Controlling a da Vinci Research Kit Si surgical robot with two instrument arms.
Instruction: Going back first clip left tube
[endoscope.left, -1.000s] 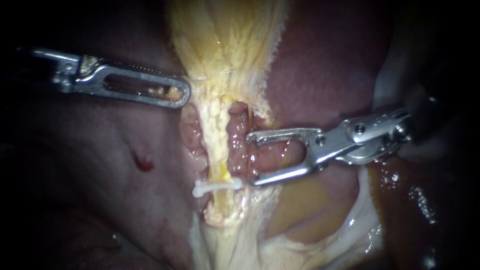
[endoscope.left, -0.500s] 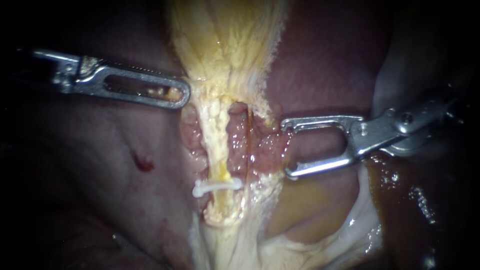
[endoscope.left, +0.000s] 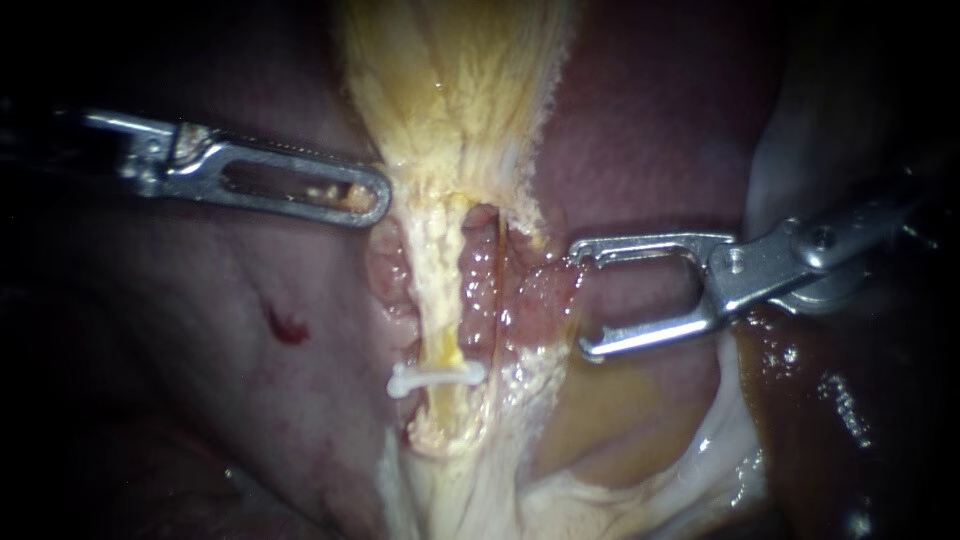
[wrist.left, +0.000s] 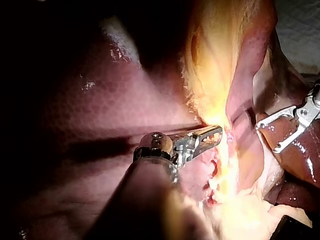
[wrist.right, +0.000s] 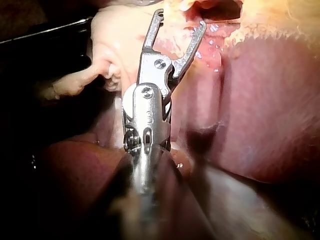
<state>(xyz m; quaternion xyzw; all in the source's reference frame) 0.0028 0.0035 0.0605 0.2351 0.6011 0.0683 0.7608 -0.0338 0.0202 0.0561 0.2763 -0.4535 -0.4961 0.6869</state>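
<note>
The left tube is a pale yellow strand running down the middle, with a white clip across its lower part. Beside it lies the pink right tube. My right instrument stands to the right of both tubes with its jaws open, nothing between them; it shows the same way in its wrist view. My left instrument is shut on the edge of the pale yellow tissue above the tubes, as the left wrist view also shows.
Dark red liver lies behind and to the right. A small red spot marks the tissue left of the tubes. Glossy brown tissue sits under my right instrument's shaft.
My right instrument has drawn back to the right, off the right tube, its jaws still open. My left instrument has shifted slightly right with the tissue it holds. The clip stays in place.
</note>
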